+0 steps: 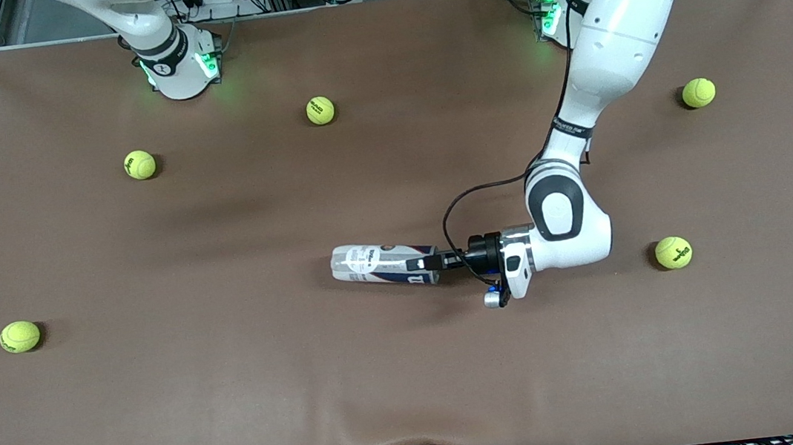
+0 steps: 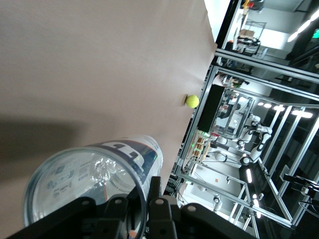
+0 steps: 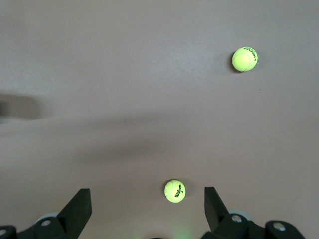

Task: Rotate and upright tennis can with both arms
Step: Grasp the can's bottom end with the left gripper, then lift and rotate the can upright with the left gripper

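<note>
Gripping one tennis can [image 1: 380, 264] held sideways, left fingers [image 1: 432, 261] clamped, right fingers [image 3: 82, 205] spread, five tennis balls [image 1: 320, 110] scattered

A clear, glossy plastic tennis can [image 1: 383, 264] with a printed white, navy and red label catches bright highlights on its smooth wall, and it is held above a table [image 1: 413, 370] covered in matt brown cloth-like sheeting that ripples slightly near one edge. The left arm [image 1: 615, 41] has a shiny white plastic shell with dark grey bands, ending in a matt black gripper [image 1: 432, 262]. Fuzzy yellow-green felt tennis balls [image 1: 320, 110] look soft and unreflective.
</note>
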You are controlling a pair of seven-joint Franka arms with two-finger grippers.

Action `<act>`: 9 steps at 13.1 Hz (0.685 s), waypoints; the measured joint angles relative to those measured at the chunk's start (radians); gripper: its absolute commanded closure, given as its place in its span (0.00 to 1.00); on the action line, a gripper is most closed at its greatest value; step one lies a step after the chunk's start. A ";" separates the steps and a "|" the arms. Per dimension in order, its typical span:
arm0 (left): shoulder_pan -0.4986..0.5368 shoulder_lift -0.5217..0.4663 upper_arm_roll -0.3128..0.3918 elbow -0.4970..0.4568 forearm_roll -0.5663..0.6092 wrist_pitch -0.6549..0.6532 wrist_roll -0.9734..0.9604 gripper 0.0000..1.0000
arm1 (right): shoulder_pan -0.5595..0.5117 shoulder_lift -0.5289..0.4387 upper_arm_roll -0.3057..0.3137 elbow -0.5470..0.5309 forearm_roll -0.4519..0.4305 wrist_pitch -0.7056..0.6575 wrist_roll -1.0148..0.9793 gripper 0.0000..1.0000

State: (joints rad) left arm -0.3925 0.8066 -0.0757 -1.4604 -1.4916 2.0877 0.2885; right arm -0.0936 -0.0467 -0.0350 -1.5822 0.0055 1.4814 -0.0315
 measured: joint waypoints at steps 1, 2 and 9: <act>-0.010 -0.012 0.003 0.026 0.049 0.006 -0.068 1.00 | 0.000 0.000 0.000 0.000 0.000 0.000 0.000 0.00; -0.016 -0.022 0.004 0.053 0.103 0.010 -0.134 1.00 | 0.000 0.000 0.001 0.000 0.000 0.000 0.000 0.00; -0.037 -0.119 0.005 0.109 0.440 0.011 -0.428 1.00 | 0.000 0.001 0.003 0.000 0.001 0.000 0.000 0.00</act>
State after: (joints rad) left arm -0.4292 0.6876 -0.0707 -1.3515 -1.0512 2.0982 -0.1396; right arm -0.0936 -0.0461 -0.0324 -1.5819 0.0061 1.4810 -0.0315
